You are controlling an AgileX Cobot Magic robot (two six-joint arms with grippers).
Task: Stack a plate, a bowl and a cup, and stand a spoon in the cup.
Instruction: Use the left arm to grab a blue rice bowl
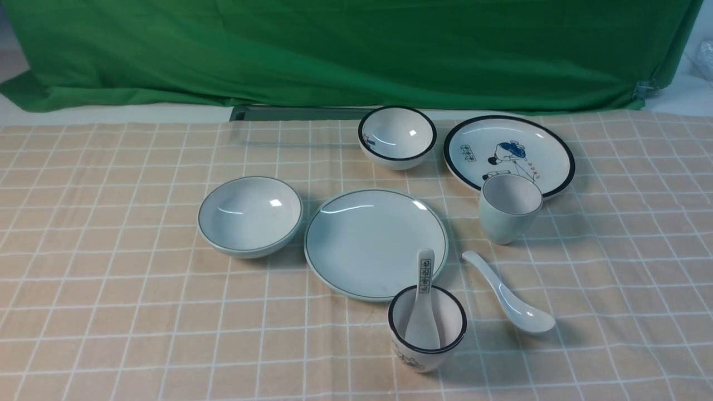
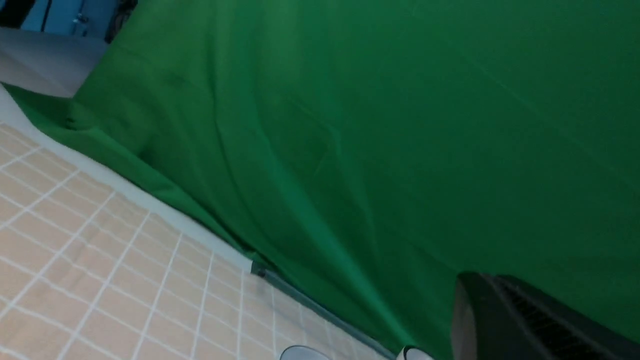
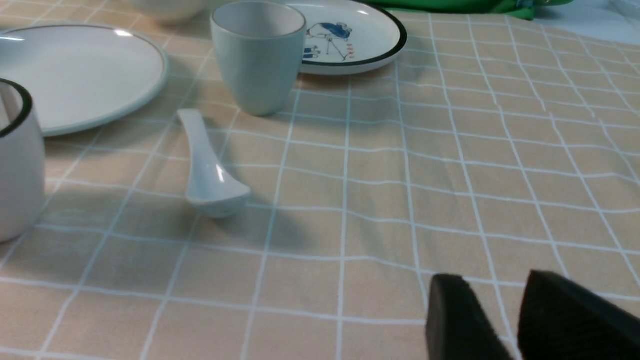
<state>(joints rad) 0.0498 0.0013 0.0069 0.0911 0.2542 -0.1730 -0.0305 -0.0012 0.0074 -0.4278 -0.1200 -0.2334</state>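
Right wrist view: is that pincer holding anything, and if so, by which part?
Nothing is held: the right pincer stands open above the tablecloth, with only a gap between its tips.

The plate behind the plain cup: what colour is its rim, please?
Black rim; it shows best in the front view.

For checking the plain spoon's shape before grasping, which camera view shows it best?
The front view: the plain spoon appears whole, from above, with handle and bowl clear. The right wrist view shows it whole too, but foreshortened. The left wrist view does not show it.
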